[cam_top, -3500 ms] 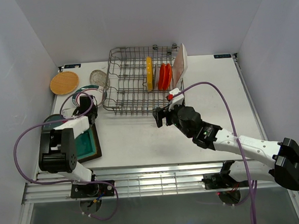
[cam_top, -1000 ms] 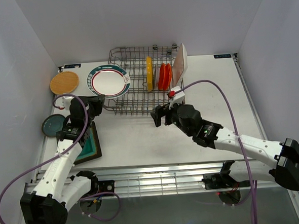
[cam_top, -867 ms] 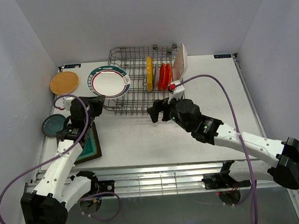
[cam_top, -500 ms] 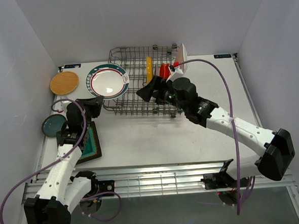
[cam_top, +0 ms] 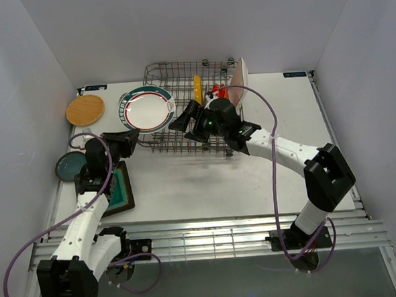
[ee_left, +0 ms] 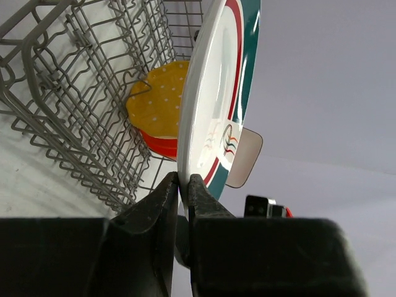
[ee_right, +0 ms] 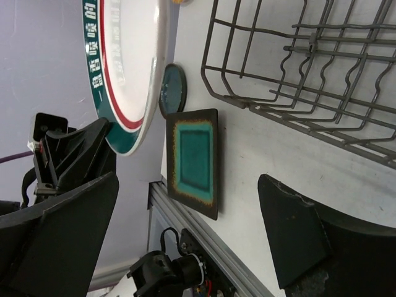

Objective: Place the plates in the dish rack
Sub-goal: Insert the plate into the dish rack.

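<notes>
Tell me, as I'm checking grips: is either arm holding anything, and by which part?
The left fingers pinch the white green-rimmed plate by its rim. The right fingers stand open, holding nothing.

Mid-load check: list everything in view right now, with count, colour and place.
dish rack: one, grey wire, back centre.
white green-rimmed plate: one, held at the rack's left end.
yellow plate: one, upright in rack.
orange-red plates: two, beside the yellow.
white rectangular plate: one, rack's right end.
wooden plate: one, tan, back left.
dark teal plate: one, left edge.
square teal plate: one, brown-rimmed, front left.
left pincer: shut on the white green-rimmed plate.
right pincer: open, over the rack.
</notes>
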